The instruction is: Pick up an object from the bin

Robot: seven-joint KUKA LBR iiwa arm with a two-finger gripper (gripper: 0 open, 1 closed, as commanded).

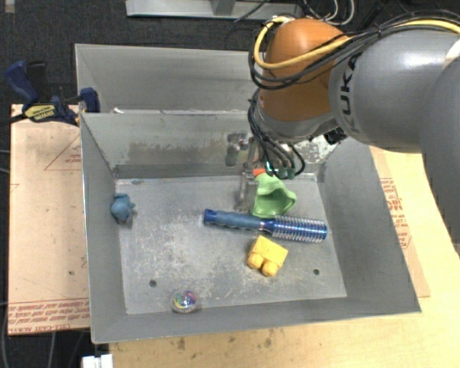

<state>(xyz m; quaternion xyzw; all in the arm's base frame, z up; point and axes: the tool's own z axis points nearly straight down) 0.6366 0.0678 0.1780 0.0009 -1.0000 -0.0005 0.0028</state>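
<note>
Gripper [250,193] is low in the bin, at about 12–1 o'clock from the floor centre and close to the back wall. The orange-covered wrist [299,67] is directly above it, and the arm comes in from 3 o'clock.

Open or closed: can't tell, the green piece and the wrist block the view.

Nearest thing is a crumpled green soft piece [274,198], right against the gripper on its 3 o'clock side. Can't confirm it's held, only that it's touching or just beside.

A blue brush [264,224] lies flat just below, at 6 o'clock from the gripper. It runs along the 9–3 line, with the plain handle toward 9 and the ribbed head toward 3. The green piece's lower edge sits at or over the brush shaft.

A yellow block [266,255] is at 4 o'clock from the floor centre, just beside the brush on its 6 o'clock side.

Well apart from the gripper:
- small blue lump [122,208] at 9–10 o'clock, near the left wall
- shiny marble-like ball [185,302] at 7 o'clock, near the front wall

The grey metal bin [169,259] floor is scuffed.
</note>
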